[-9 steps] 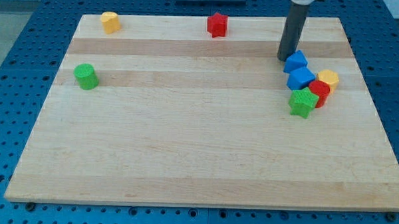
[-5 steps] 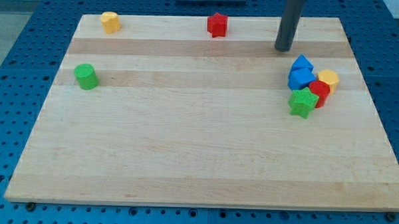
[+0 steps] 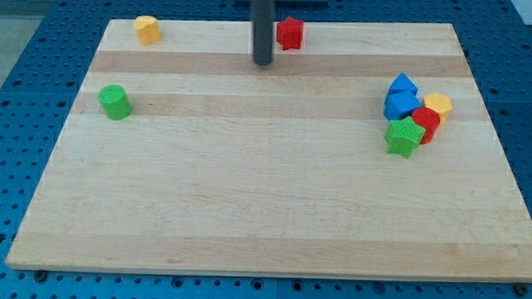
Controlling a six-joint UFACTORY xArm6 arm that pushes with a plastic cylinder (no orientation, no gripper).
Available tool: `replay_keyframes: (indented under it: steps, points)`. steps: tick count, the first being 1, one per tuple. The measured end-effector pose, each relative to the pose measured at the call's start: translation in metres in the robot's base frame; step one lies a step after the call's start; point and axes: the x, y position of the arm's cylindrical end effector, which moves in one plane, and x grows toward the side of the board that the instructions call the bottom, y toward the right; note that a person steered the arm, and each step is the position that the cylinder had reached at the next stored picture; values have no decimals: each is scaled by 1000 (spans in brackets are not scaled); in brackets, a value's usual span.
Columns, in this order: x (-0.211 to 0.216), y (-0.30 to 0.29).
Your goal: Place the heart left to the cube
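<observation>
**Approach step: my tip stands free of all blocks; the heart is not yet engaged.**

My tip (image 3: 264, 63) rests on the desk (image 3: 246, 202) just left of the red star (image 3: 290, 32), touching nothing; the rod can grasp nothing, only push. The yellow heart (image 3: 146, 29), as its shape appears, lies at the view's top left, well apart from the blue cube (image 3: 399, 105) in the right-hand cluster. Next, judged: get behind the heart on its left and push it rightward, stopping short of the cube.
</observation>
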Motion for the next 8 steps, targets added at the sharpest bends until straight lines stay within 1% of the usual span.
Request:
replay_keyframes:
  steps: [1, 3, 4, 8]
  points:
    - [-17, -42]
    - [-82, -80]
    - [-95, -100]
    - [-95, -208]
